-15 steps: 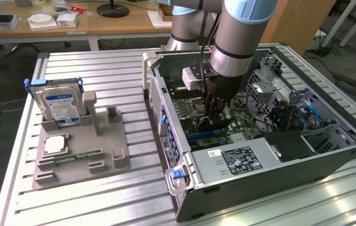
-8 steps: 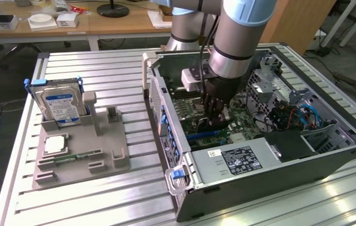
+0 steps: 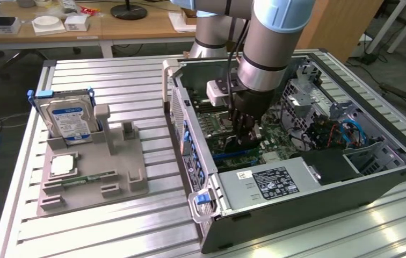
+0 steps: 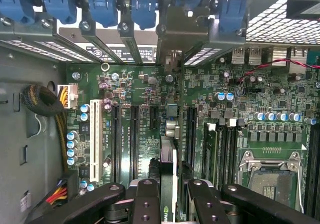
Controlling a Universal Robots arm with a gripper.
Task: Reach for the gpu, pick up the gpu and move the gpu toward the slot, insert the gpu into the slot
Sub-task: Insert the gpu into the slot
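Insertion is the step in hand: the gpu [image 4: 168,184] is held edge-on between the partly closed fingers of the gripper [image 4: 169,204], low inside the computer case [image 3: 210,215] above the motherboard [image 4: 140,114]. The card's edge must be judged against the slot [image 4: 172,134] and its bracket [image 4: 182,31] against the case's rear wall before it is pressed straight down.

My pincer [image 4: 168,204]: black matt plastic fingers. Gpu [image 4: 168,156] between them: thin, with shiny metal end plate. Green board [image 4: 250,103] smooth, bit glossy. Computer case [image 3: 289,207]: grey metal. Table [image 3: 117,75]: ribbed shiny metal. Grey holder tray [image 3: 95,177]: matt plastic.
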